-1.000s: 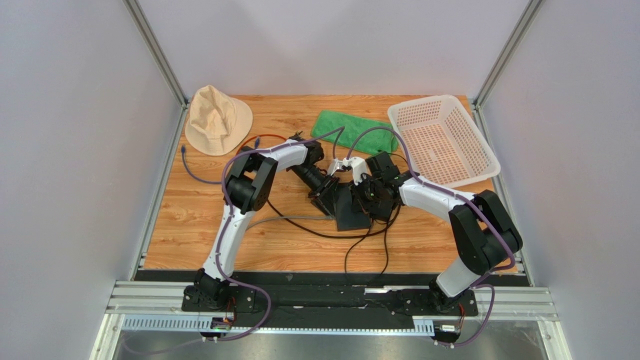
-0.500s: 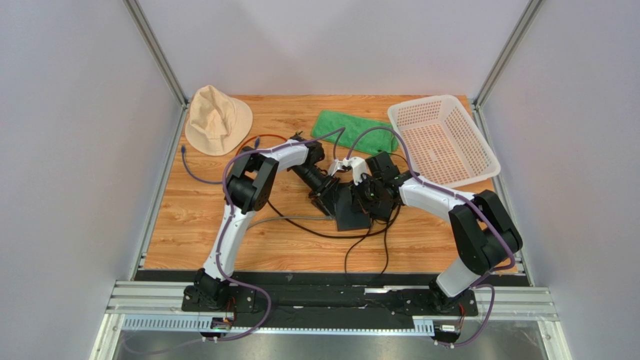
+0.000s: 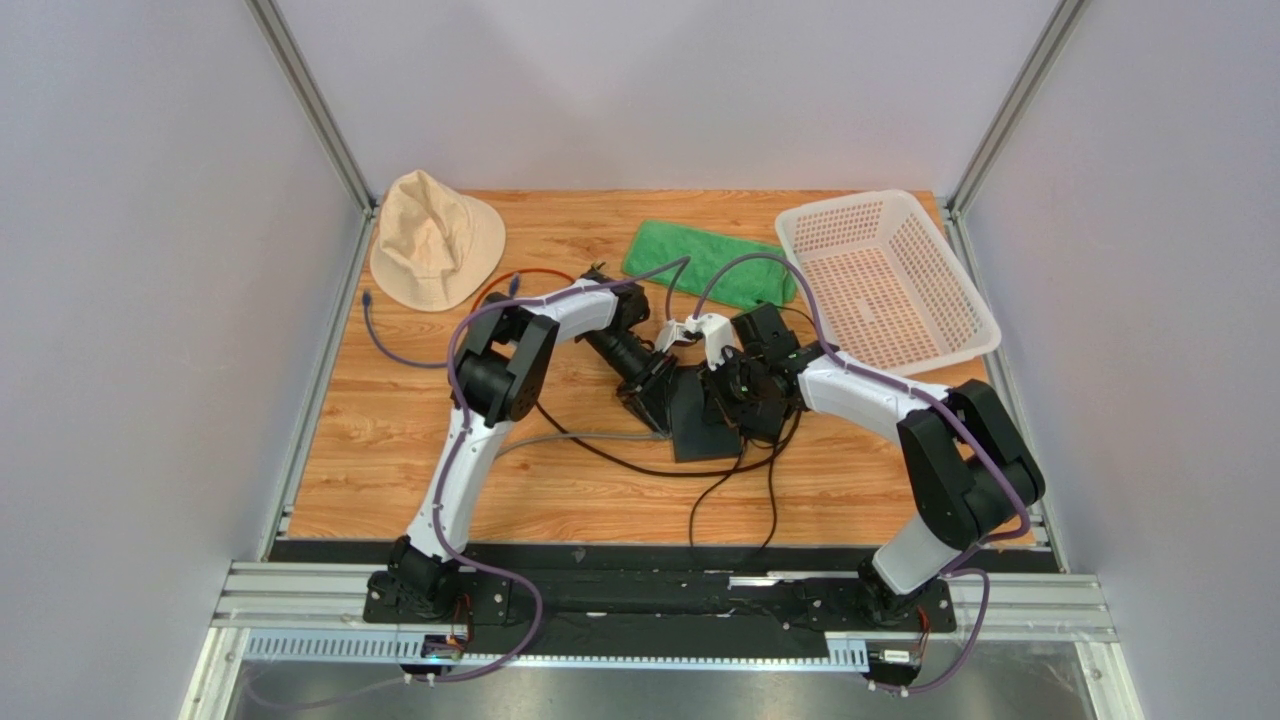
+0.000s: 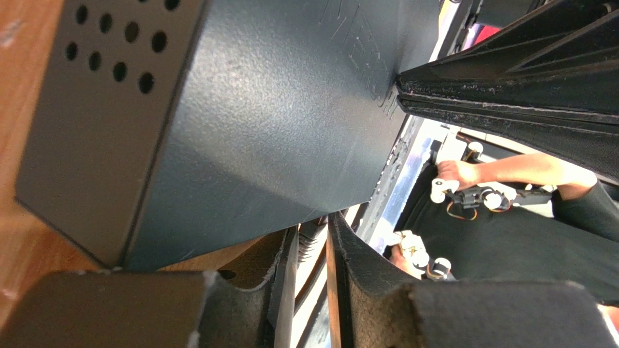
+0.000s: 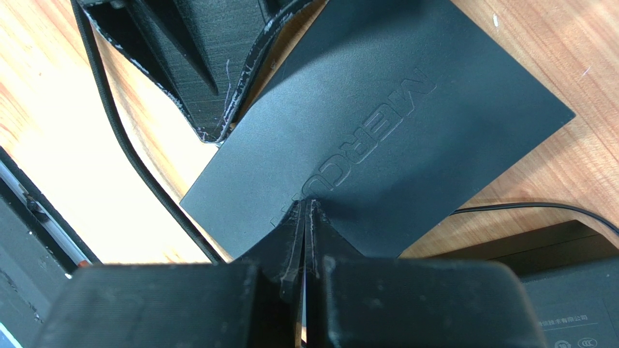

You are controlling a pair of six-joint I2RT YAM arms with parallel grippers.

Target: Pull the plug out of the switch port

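Note:
The switch is a flat matte black box [image 3: 699,425] [image 4: 240,123] [image 5: 407,116] lying mid-table. In the left wrist view a ribbed grey plug [image 4: 314,243] runs up under the box's edge, and the switch port itself is hidden there. My left gripper [image 4: 311,254] [image 3: 649,393] sits at that edge, its fingers closed narrowly on either side of the plug. My right gripper [image 5: 305,210] [image 3: 732,402] is shut with nothing between its fingers, its tips pressed onto the box's top near the embossed lettering.
A black power adapter [image 5: 567,290] lies beside the switch, with thin black cables [image 3: 706,473] looping toward the near edge. A beige hat [image 3: 436,237], a green cloth [image 3: 706,258] and a white basket [image 3: 887,278] lie along the back. A purple cable [image 3: 383,338] lies at the left.
Both arms stay almost where they were in the top view. The left gripper has closed its fingers further.

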